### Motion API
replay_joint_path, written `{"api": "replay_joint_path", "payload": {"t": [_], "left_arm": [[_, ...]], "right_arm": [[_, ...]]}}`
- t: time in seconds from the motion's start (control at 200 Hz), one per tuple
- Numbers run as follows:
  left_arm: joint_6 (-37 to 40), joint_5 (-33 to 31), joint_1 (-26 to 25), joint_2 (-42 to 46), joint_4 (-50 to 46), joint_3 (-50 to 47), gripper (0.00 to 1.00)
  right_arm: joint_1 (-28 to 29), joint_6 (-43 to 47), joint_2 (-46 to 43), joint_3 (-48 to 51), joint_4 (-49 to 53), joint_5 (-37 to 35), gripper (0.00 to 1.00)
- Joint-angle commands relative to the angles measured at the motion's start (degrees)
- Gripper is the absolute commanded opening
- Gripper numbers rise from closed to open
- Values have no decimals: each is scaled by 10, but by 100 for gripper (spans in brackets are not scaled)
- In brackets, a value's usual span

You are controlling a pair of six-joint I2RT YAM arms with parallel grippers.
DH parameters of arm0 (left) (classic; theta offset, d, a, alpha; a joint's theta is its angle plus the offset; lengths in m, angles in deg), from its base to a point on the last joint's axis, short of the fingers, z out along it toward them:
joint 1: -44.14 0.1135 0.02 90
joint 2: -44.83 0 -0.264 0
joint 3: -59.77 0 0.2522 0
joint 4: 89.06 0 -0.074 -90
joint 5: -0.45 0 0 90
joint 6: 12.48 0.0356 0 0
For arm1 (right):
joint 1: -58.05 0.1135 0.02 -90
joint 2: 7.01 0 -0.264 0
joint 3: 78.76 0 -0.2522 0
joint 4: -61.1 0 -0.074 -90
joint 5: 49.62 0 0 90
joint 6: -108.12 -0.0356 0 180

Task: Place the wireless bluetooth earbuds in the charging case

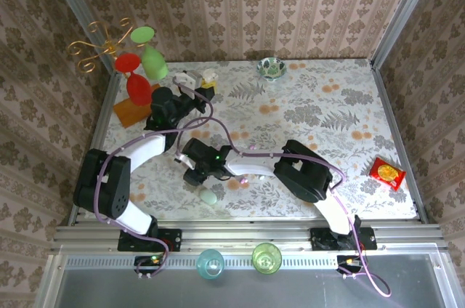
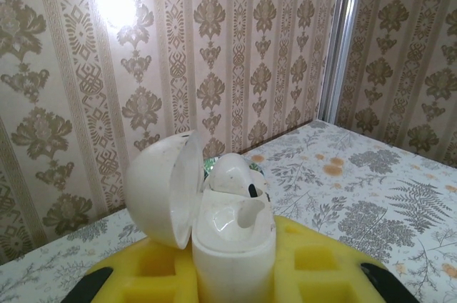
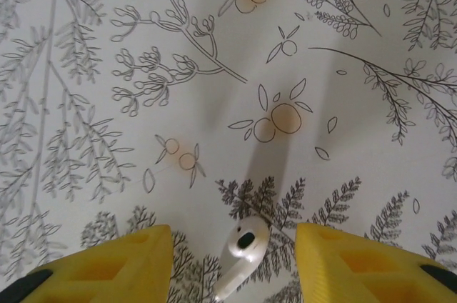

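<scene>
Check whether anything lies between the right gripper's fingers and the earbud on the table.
Nothing visible does. The earbud lies on the tablecloth between the open right fingers, bare cloth on either side. The left fingers hold the open case.

Stretches the left arm [image 1: 138, 152] toward the far left of the table [image 1: 349, 119], wrist roughly level, with the left gripper [image 2: 235, 274] clamped on the open charging case [image 2: 232, 246]. Bends the right arm [image 1: 251, 163] at the elbow and runs its forearm leftward, wrist pointing down. Holds the right gripper [image 3: 234, 246] low with its yellow fingers [image 3: 114, 260] apart, one on each side of an earbud [image 3: 246, 240], neither touching it.
</scene>
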Motion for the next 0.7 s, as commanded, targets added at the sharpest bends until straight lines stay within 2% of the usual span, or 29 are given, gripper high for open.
{"api": "replay_joint_path", "payload": {"t": [0.0,0.095,0.18,0.35,0.695], "left_arm": [[14,-2,-2,20,-5,17,0],[17,-3,-4,23,-8,16,0],[18,-4,-6,23,-10,17,0],[22,-5,-8,23,-9,15,0],[29,-6,-11,25,-13,11,0]], "right_arm": [[1,-7,29,-38,63,-32,48],[1,-9,41,-51,82,-37,45],[1,-9,43,-50,87,-36,37],[0,-10,34,-40,88,-33,27],[-18,-8,-26,32,69,-31,24]]}}
